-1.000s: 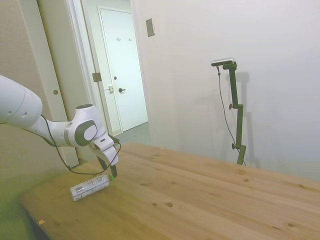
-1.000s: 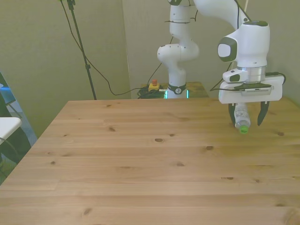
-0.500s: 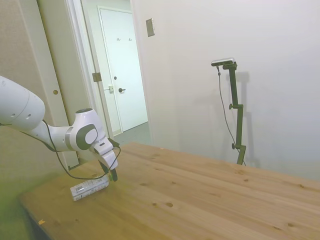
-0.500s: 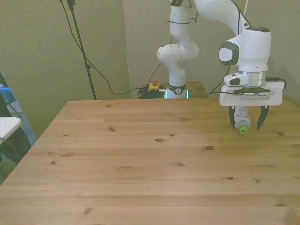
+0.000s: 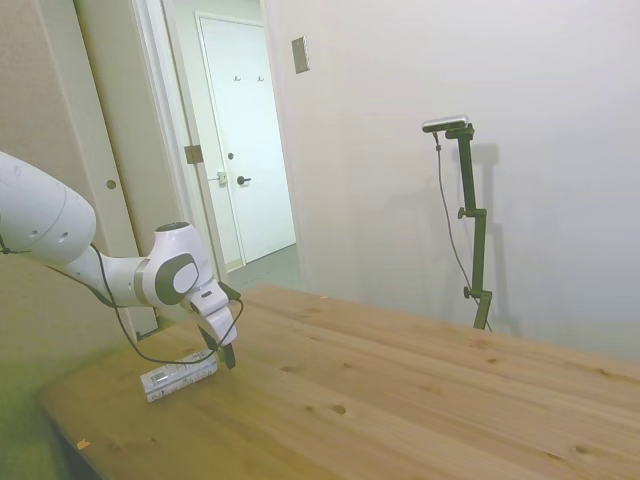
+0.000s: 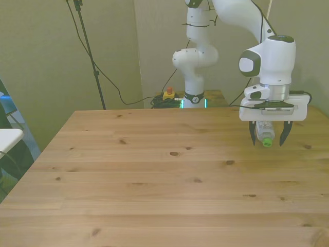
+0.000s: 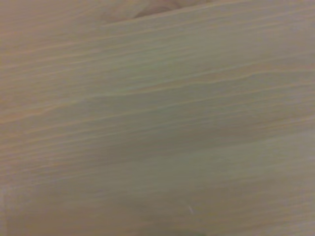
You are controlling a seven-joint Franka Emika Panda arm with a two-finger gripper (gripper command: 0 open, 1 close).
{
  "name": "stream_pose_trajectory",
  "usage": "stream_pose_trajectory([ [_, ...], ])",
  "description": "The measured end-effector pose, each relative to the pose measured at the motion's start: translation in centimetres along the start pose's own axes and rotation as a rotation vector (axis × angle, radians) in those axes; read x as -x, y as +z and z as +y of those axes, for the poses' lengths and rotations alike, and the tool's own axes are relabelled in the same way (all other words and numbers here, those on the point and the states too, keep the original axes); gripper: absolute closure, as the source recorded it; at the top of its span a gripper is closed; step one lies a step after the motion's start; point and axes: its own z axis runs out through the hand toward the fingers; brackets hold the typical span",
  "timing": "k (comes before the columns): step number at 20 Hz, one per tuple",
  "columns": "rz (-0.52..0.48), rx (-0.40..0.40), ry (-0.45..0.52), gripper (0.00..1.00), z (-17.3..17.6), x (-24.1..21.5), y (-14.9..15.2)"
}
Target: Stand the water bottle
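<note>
The water bottle (image 6: 266,131) lies on its side on the wooden table (image 6: 154,175), its green cap pointing toward the camera in the front view. In the side view the water bottle (image 5: 178,376) shows its white label near the table's left corner. My gripper (image 6: 267,141) is low over the bottle's cap end, open, with one dark finger on each side of the bottle and a gap to it on both sides. In the side view the gripper (image 5: 228,358) hangs just beyond the cap end, its tips close to the table. The wrist view shows only blurred wood grain (image 7: 157,118).
The bottle lies near the table's edge at the front view's right (image 6: 321,116). A wide stretch of bare wood runs toward the front view's left. A doorway and white door (image 5: 245,150) stand behind the table's end in the side view.
The gripper has come down lower around the bottle's cap end. The bottle has not moved.
</note>
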Motion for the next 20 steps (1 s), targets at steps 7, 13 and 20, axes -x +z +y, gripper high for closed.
stream_pose_trajectory([
  [7, -0.005, 0.007, -0.001, 1.00, 0.1, -0.1, 0.1],
  [13, -0.008, 0.013, -0.007, 1.00, 0.2, -0.4, 0.1],
  [20, -0.020, 0.025, 0.003, 1.00, 0.6, -2.2, 0.2],
])
